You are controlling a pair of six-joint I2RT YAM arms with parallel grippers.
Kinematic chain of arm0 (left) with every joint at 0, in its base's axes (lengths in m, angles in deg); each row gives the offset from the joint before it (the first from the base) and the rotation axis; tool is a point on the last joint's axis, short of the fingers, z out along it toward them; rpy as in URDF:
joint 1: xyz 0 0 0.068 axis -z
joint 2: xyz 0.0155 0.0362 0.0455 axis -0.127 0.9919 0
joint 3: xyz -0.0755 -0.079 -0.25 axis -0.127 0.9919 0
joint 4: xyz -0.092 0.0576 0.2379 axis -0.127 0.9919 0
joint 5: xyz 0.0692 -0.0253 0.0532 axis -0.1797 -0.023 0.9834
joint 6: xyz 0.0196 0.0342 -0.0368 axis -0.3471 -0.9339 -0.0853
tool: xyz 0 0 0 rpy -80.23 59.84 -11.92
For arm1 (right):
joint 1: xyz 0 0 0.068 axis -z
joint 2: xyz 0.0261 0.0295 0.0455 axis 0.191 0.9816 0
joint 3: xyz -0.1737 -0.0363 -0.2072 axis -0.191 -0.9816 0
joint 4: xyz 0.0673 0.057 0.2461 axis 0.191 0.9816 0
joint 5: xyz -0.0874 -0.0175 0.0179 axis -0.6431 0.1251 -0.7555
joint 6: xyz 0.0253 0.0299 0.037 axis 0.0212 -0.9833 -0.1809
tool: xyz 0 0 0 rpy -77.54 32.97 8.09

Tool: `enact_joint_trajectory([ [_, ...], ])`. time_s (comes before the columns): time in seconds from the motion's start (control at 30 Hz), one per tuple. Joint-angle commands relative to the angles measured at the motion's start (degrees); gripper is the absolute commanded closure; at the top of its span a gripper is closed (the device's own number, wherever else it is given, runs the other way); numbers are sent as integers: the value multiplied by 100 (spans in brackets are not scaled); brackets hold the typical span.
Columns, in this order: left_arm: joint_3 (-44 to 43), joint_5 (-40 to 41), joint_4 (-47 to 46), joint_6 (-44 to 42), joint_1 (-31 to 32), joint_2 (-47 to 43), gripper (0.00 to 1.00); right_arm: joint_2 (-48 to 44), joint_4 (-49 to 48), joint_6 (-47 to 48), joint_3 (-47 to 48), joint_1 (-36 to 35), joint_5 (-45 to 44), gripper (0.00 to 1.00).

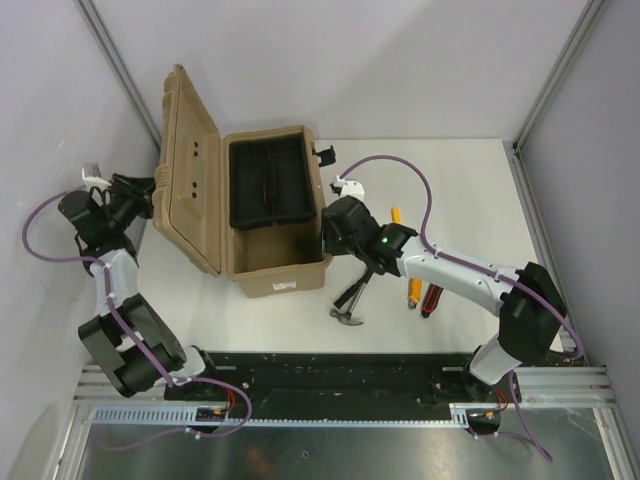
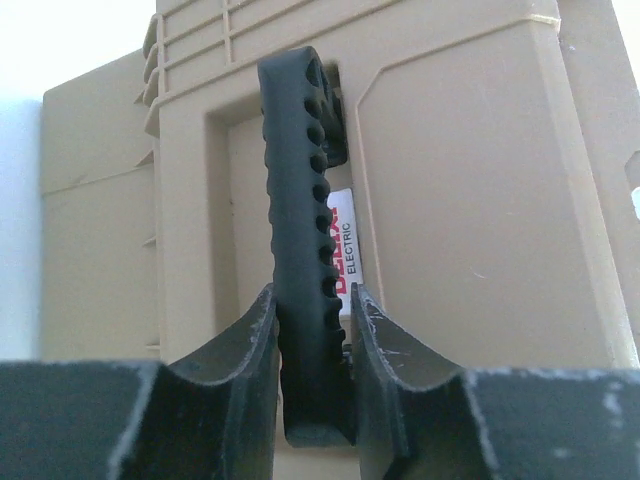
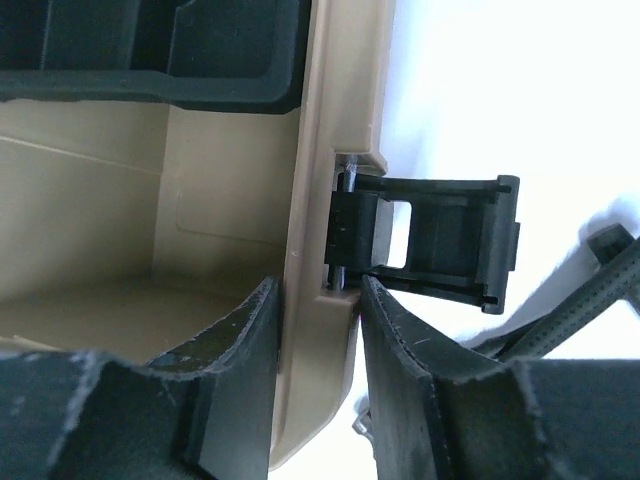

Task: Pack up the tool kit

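Observation:
The tan toolbox (image 1: 280, 272) stands open, its lid (image 1: 190, 190) raised at the left and its black inner tray (image 1: 268, 180) in place. My left gripper (image 1: 135, 200) is behind the lid, shut on the black handle (image 2: 300, 180). My right gripper (image 1: 330, 232) is shut on the box's right wall (image 3: 318, 300), one finger inside and one outside, just below a black latch (image 3: 440, 240). A hammer (image 1: 350, 302), a yellow knife (image 1: 413, 290), a yellow-tipped screwdriver (image 1: 395, 213) and a red-black handled tool (image 1: 431, 298) lie on the table right of the box.
A second black latch (image 1: 325, 153) sticks out at the box's far right corner. Grey walls close in the table on the left, back and right. A black strip (image 1: 330, 365) runs along the near edge by the arm bases.

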Motion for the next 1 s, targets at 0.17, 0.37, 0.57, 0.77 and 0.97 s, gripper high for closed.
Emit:
enact_joint_trajectory([
  [0.17, 441, 310, -19, -1189, -248, -456, 59, 155, 483, -95, -9, 145, 64, 65],
  [0.37, 385, 674, 41, -1062, -255, -857, 24, 8, 517, -127, -9, 166, -49, 60],
  [0.57, 187, 1244, 649, -1165, -368, -1204, 2, -353, 446, -32, -4, 364, 72, 45],
  [0.77, -591, 1823, 1610, -1341, -582, -1420, 1, -843, 420, 20, 19, 846, 453, 24],
  [0.97, -1221, 2265, 2219, -1452, -651, -1554, 1, -1434, 921, -307, 19, 1302, 157, 17],
])
